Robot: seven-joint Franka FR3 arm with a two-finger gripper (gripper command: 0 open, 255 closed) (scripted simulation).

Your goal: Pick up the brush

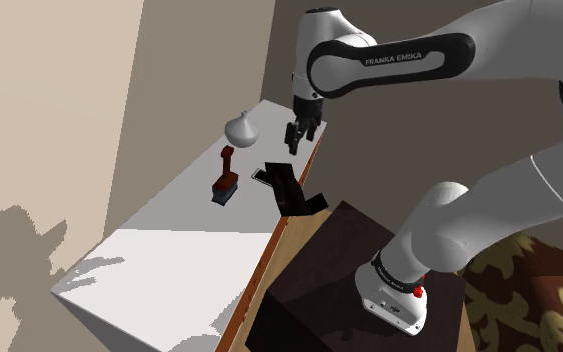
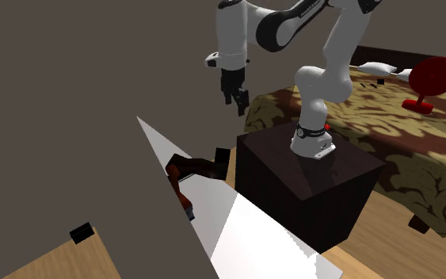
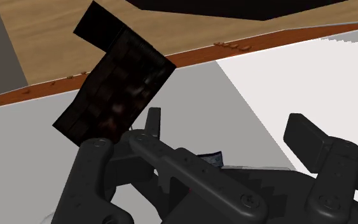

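This is a furnished room in a house, not a lab or workshop. Plain beige walls [image 1: 59, 100] meet in a corner at the upper middle of the shoulder view. The floor [image 2: 47, 261] is pale wood boards, and a large brown bedspread [image 2: 403, 150] with gold flourishes covers much of the right of the second exterior view. At that view's upper right a small red object with a round top stands on the bed. A white bench [image 1: 159, 270] with a reddish wood edge carries a white bulbous vase [image 1: 240, 128], a household ornament.
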